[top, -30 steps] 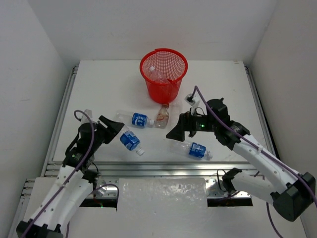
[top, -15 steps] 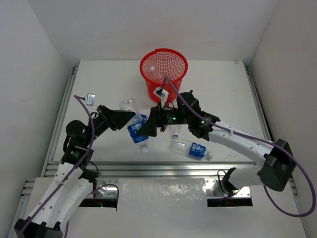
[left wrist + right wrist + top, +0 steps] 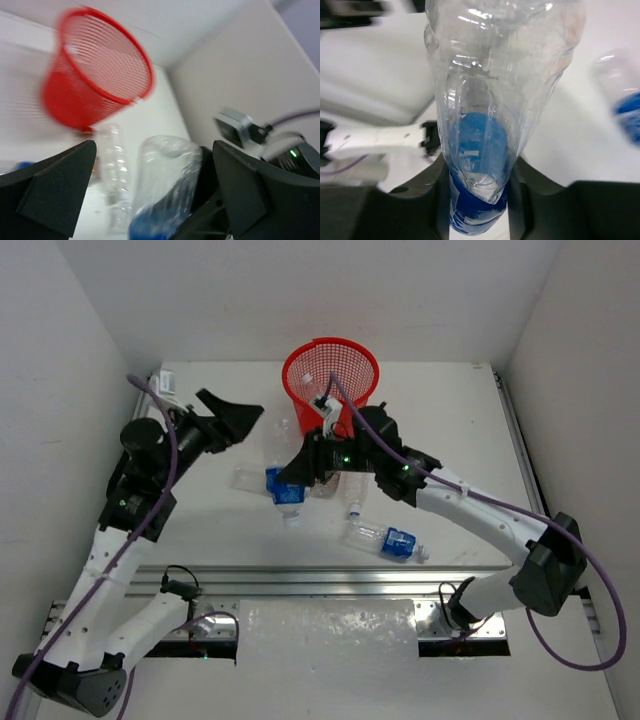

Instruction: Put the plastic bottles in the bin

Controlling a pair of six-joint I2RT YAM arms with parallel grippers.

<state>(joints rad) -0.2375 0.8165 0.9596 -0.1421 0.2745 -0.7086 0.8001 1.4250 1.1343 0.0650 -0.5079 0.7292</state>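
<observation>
The red mesh bin [image 3: 372, 365] stands at the far middle with a clear bottle [image 3: 315, 382] inside. My right gripper [image 3: 292, 475] is shut on a blue-labelled plastic bottle [image 3: 262, 480], fingers at the label, clear end pointing up-screen; the right wrist view shows this bottle [image 3: 485, 100] squeezed in the right gripper [image 3: 477, 172]. My left gripper [image 3: 240, 425] is raised left of the bin and open. The clear end of the right-held bottle [image 3: 283, 435] is between it and the bin [image 3: 95, 85]. Seen from the left wrist, the left gripper [image 3: 154, 150] is wide open, with an unlabelled bottle [image 3: 112, 165] and the right-held bottle [image 3: 165, 185] beyond it.
The held blue-labelled bottle [image 3: 288, 502] is cap-down-screen just below the right gripper. Another clear bottle [image 3: 352, 498] pokes out from under the right arm. Another blue-labelled bottle [image 3: 392, 540] lies near the front rail [image 3: 320, 575]. White walls close in on both sides.
My left arm swung up and back toward the far side and its jaws opened, letting go of the blue-labelled bottle. My right gripper closed on the blue-labelled bottle.
</observation>
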